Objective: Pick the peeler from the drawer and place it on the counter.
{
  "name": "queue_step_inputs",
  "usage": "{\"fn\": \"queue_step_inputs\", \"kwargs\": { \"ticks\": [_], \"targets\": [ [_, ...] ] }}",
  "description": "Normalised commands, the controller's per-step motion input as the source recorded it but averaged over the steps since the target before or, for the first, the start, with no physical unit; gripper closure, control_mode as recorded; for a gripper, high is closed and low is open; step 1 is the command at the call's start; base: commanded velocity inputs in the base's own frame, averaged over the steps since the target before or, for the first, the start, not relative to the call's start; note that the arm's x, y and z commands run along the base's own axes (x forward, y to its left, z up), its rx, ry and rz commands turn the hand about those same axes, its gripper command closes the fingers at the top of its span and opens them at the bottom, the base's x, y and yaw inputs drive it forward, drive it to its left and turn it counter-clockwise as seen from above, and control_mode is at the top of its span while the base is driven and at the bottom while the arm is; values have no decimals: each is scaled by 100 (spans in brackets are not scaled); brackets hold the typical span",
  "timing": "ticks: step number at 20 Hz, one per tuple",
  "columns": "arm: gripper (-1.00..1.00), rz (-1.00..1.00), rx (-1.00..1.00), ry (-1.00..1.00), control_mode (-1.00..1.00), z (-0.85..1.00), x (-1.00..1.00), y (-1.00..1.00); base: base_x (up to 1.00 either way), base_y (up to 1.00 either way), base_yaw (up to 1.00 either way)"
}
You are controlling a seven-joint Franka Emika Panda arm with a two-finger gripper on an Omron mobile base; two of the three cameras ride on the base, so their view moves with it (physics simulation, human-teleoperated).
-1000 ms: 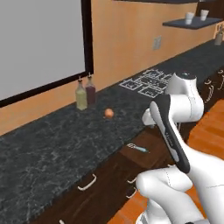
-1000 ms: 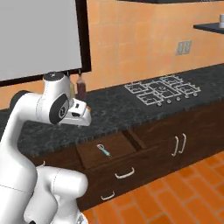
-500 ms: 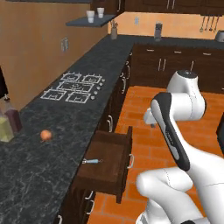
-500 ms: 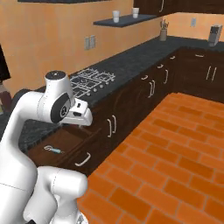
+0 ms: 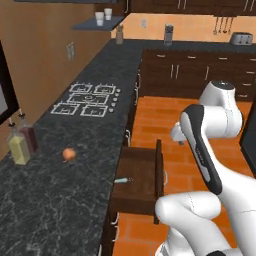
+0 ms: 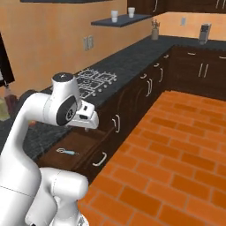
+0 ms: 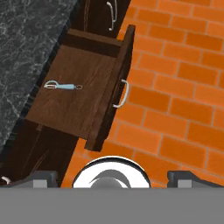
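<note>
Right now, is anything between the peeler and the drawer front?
No. In the hand view, only bare drawer floor separates the peeler from the front panel.

Floor (image 6: 176, 145): orange brick-pattern tiles.
Walls (image 5: 45, 55): warm orange.
Cabinets (image 5: 200, 75): dark brown, silver handles.
Wall shelf (image 6: 119, 20): dark, holding two white cups.

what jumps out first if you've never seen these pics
The pulled-out dark brown wooden drawer stands open over the orange brick floor, with a small light-blue-handled peeler lying alone near its inner end. A small round orange fruit sits on the black veined stone counter, near two bottles. The big white arm's gripper hangs above the drawer, nothing seen in it.
</note>
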Motion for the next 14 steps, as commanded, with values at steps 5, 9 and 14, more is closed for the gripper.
{"fn": "queue_step_inputs", "kwargs": {
  "ticks": [5,9,14],
  "targets": [
    [-100,0,0,0,100,0,0,0,-8,37,-25],
    [-100,0,0,0,100,0,0,0,-37,48,-38],
    [-100,0,0,0,100,0,0,0,-1,45,-20]
  ]
}}
